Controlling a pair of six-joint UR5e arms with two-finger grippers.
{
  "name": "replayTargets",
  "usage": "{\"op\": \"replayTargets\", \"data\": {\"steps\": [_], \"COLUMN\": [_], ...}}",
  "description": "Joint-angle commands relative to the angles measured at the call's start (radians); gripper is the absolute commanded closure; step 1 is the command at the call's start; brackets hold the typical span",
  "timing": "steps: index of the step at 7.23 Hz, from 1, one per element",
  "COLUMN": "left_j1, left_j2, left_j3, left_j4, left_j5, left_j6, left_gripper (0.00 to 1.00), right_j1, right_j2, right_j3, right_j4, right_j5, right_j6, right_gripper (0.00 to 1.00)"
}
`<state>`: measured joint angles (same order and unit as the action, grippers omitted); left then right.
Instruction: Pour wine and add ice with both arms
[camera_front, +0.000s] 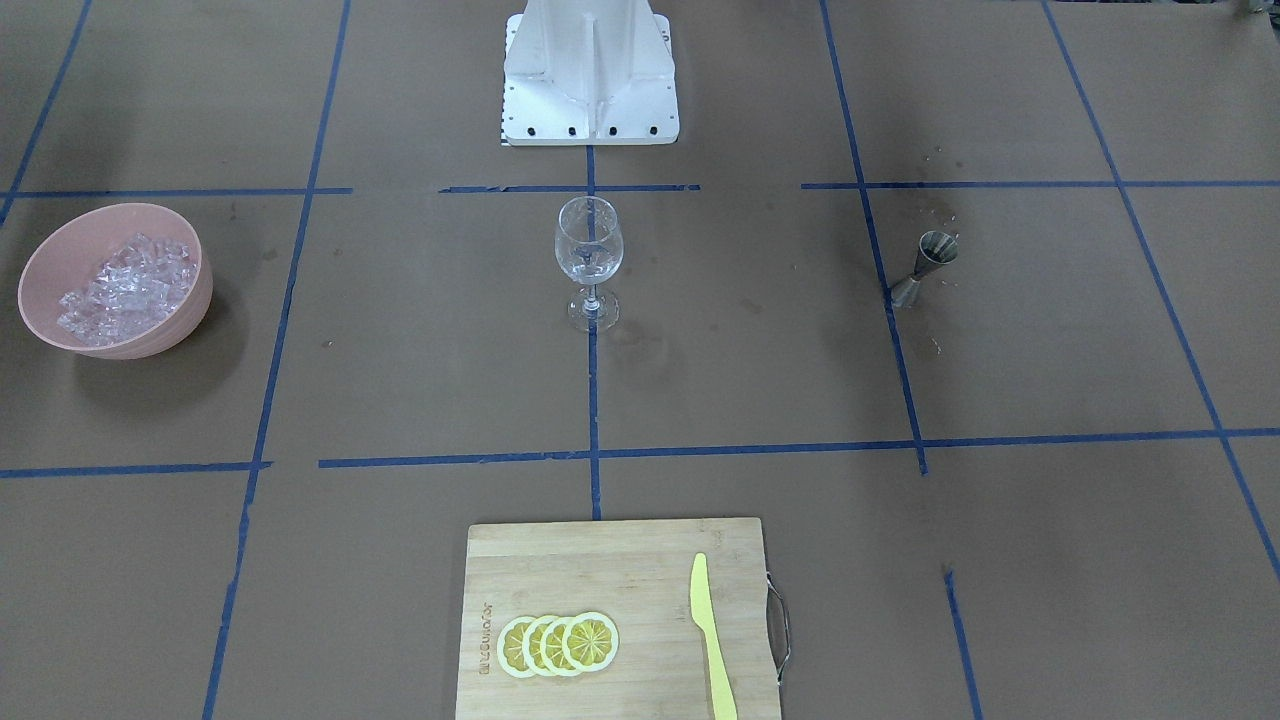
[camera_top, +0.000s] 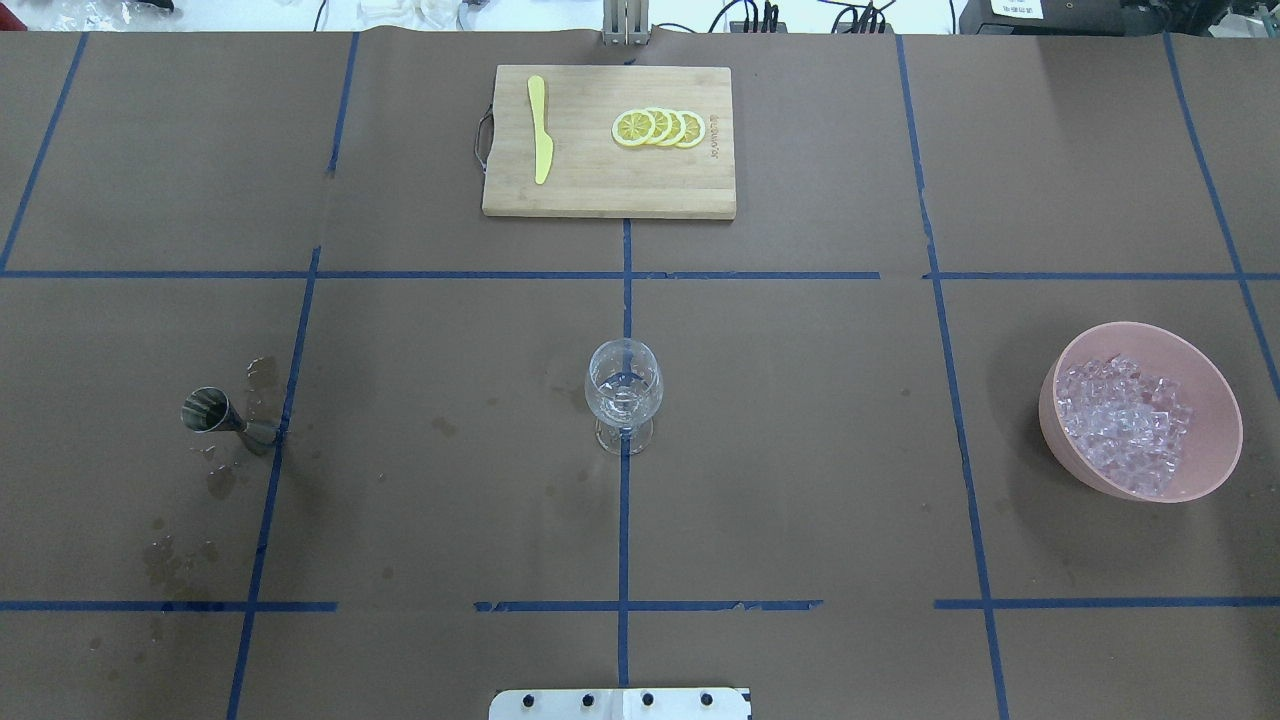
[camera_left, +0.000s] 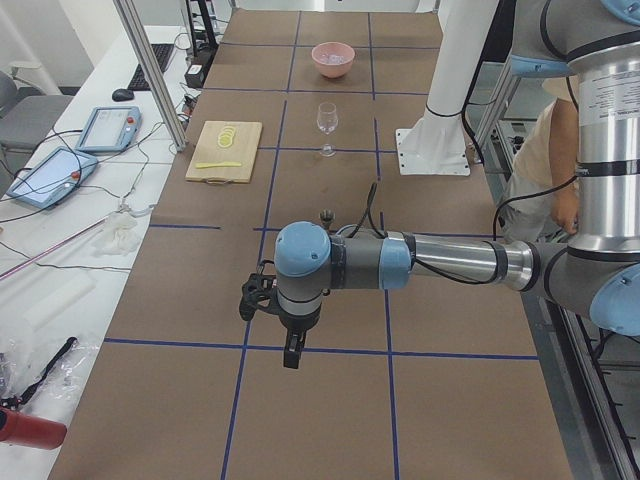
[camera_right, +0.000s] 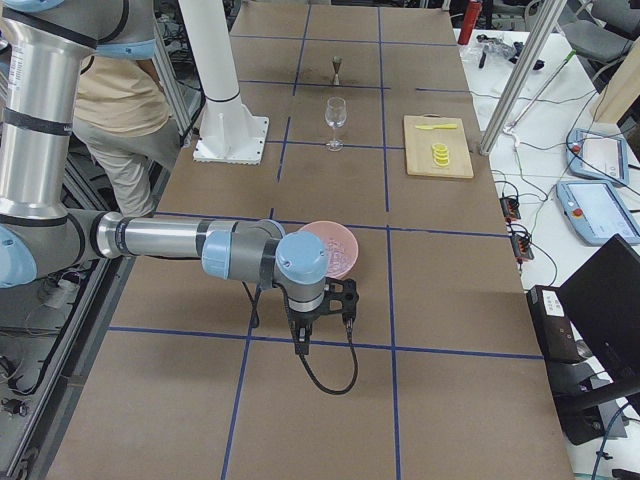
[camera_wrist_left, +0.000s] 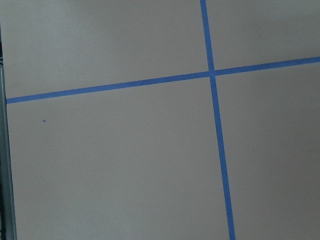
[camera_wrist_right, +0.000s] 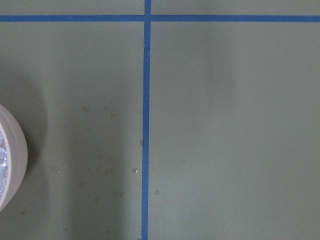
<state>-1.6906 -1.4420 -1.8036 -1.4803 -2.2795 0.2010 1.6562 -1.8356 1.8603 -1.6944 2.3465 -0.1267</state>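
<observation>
A clear stemmed glass (camera_front: 589, 262) stands upright at the table's middle; it also shows in the overhead view (camera_top: 623, 395). A pink bowl (camera_top: 1210, 390) on the robot's right holds many clear ice chunks (camera_top: 1125, 425). A small steel jigger (camera_top: 225, 418) stands on the robot's left. I cannot make out wine in the glass or the jigger. My left gripper (camera_left: 290, 352) hangs over bare table, far from the jigger. My right gripper (camera_right: 302, 342) hangs just beside the bowl (camera_right: 335, 240). Both show only in side views, and both are open.
A bamboo cutting board (camera_top: 600, 180) at the far edge carries lemon slices (camera_top: 660, 128) and a yellow knife (camera_top: 541, 143). The white pedestal base (camera_front: 590, 70) stands behind the glass. Damp spots mark the paper near the jigger. The bowl's rim (camera_wrist_right: 12, 155) edges the right wrist view.
</observation>
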Motion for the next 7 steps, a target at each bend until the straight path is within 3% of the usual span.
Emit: {"op": "replayTargets", "data": {"steps": [1, 4, 5, 7], "left_j1": [0.002, 0.006, 0.006, 0.008], "left_j2": [-0.006, -0.006, -0.006, -0.006], "left_j3": [-0.006, 0.006, -0.002, 0.041], "left_j4": [-0.009, -0.113, -0.159, -0.435], "left_j5": [0.000, 0.003, 0.002, 0.000], "left_j6": [0.003, 0.000, 0.000, -0.002], "left_gripper": [0.00, 0.00, 0.00, 0.00], "right_j1": [0.000, 0.000, 0.000, 0.000], "right_j2": [0.004, 0.016, 0.022, 0.016], "right_j3": [0.000, 0.010, 0.029, 0.022], "right_j4": [-0.005, 0.001, 0.068, 0.229], "right_j5": [-0.006, 0.003, 0.000, 0.016], "right_j6": [-0.001, 0.008, 0.016, 0.019], "right_gripper": [0.00, 0.00, 0.00, 0.00]}}
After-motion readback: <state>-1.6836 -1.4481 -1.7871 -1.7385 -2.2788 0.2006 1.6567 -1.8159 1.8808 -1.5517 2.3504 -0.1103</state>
